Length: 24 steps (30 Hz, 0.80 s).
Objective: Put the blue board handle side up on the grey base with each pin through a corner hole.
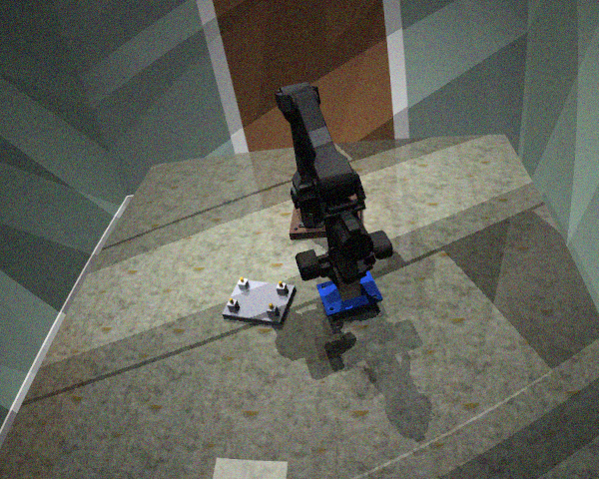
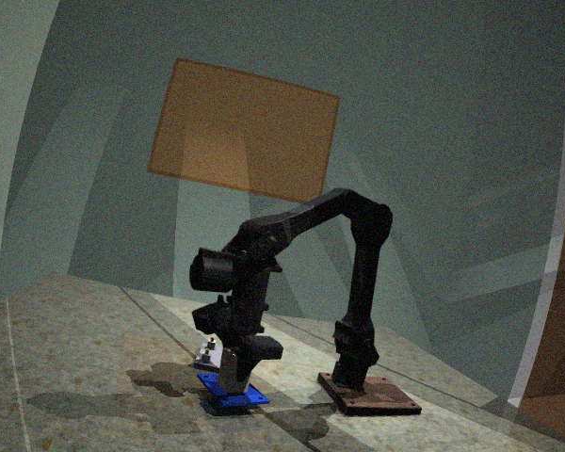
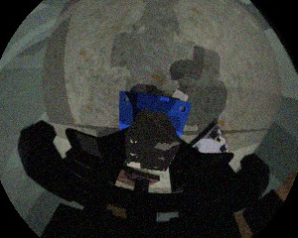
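I'm gripping the blue board [image 1: 334, 305] [image 2: 246, 400] [image 3: 149, 103] with the gripper [image 1: 351, 294] [image 2: 234, 389] [image 3: 151, 130] pointing down at its middle, the handle being hidden. The board is hovering just above the worktop [image 1: 186, 412] [image 2: 88, 340] [image 3: 94, 74], its dark shadow showing underneath. The grey base [image 1: 258, 304] [image 2: 205, 365] [image 3: 209, 146] is sitting near it, apart, its four gold-pinned posts pointing up, bearing no board.

Blue board [image 1: 334, 303] [image 2: 229, 400] [image 3: 128, 110]: smooth, plastic-looking
Arm [image 1: 330, 170] [image 2: 365, 272]: dark, mostly matt
Mounting plate [image 1: 300, 233] [image 2: 379, 398]: brown, wood-like
Tabletop [image 1: 197, 371] [image 2: 98, 340] [image 3: 94, 74]: mottled, stone-like
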Motion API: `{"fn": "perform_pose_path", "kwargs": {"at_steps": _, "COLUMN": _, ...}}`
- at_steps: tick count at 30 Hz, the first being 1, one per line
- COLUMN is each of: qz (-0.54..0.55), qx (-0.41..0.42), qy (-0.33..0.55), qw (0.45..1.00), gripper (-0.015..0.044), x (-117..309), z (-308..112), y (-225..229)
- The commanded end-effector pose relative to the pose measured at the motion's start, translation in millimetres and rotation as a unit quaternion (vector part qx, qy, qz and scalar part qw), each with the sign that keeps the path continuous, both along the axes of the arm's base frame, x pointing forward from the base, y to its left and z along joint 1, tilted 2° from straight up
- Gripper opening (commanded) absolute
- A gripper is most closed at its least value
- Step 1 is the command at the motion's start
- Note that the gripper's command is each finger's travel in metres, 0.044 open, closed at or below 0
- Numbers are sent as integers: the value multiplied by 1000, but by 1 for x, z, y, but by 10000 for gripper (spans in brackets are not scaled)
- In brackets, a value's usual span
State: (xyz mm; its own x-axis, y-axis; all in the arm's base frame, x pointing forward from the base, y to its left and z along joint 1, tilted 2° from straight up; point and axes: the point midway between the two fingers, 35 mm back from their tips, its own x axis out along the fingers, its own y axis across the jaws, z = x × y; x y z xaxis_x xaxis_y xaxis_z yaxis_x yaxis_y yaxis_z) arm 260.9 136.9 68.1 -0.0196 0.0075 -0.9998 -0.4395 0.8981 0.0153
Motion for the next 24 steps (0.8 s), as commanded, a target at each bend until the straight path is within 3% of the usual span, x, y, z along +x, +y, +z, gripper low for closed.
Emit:
{"fn": "perform_pose_path", "kwargs": {"at_steps": 1, "qz": -2, "qx": 0, "qy": -6, "qw": 1000, "gripper": 0, "x": 3, "z": 12, "y": 0}}
{"fn": "perform_pose_path", "kwargs": {"at_steps": 24, "qz": -7, "qx": 1, "qy": -7, "qw": 1000, "gripper": 0, "x": 1, "z": 57, "y": -4}}
